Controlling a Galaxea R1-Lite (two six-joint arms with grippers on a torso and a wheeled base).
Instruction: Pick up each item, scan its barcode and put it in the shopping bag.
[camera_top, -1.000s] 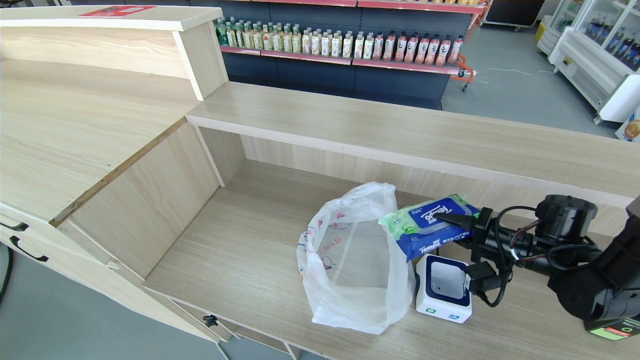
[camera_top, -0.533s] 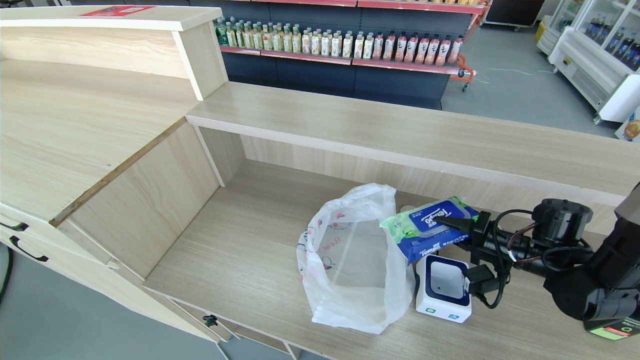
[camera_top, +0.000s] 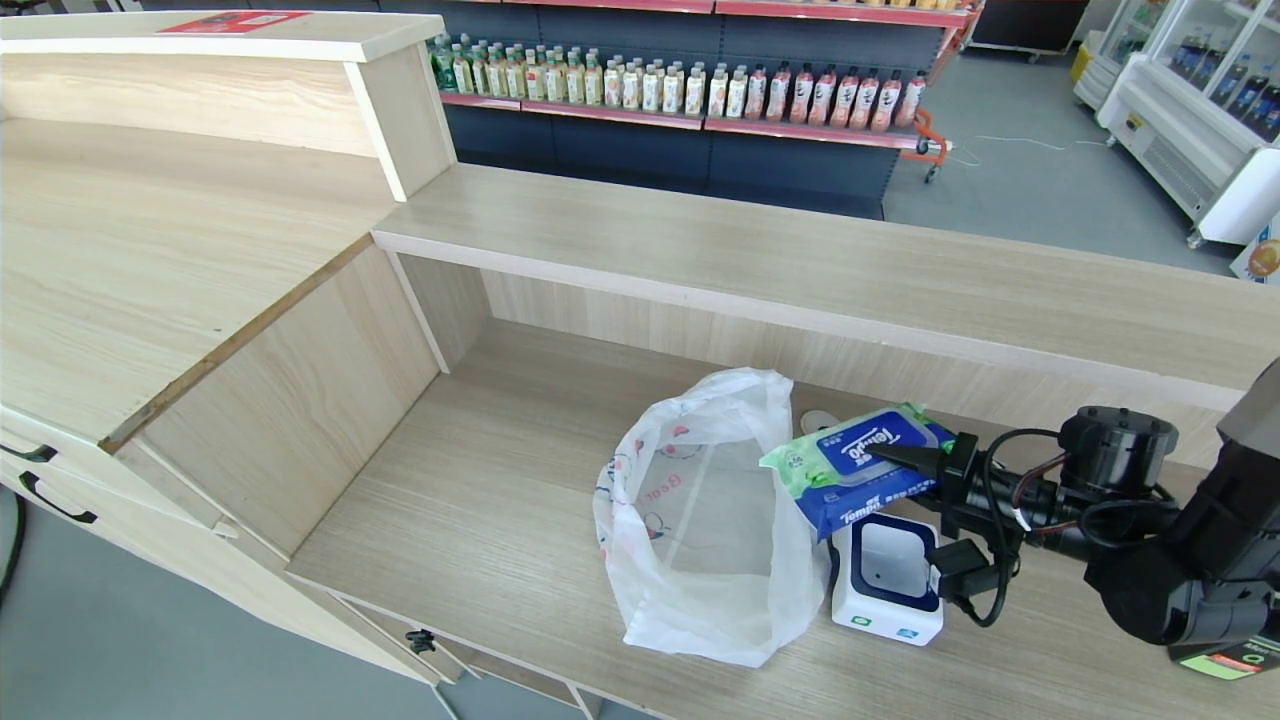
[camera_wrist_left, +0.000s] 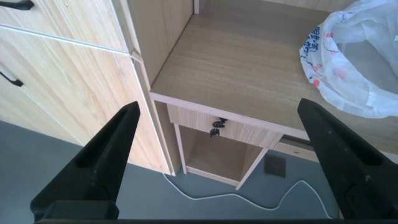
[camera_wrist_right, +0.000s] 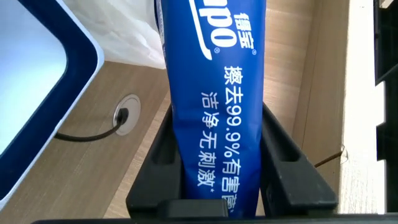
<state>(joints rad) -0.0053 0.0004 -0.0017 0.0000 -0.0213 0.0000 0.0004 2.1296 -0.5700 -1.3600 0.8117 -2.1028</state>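
Crowding the wipes pack: scanner, shopping bag

The wipes pack is coloured blue and green. The shopping bag is printed red and blue on translucent white.

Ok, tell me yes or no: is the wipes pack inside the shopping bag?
No, the right gripper holds the wipes pack in the air beside the shopping bag, near the scanner.
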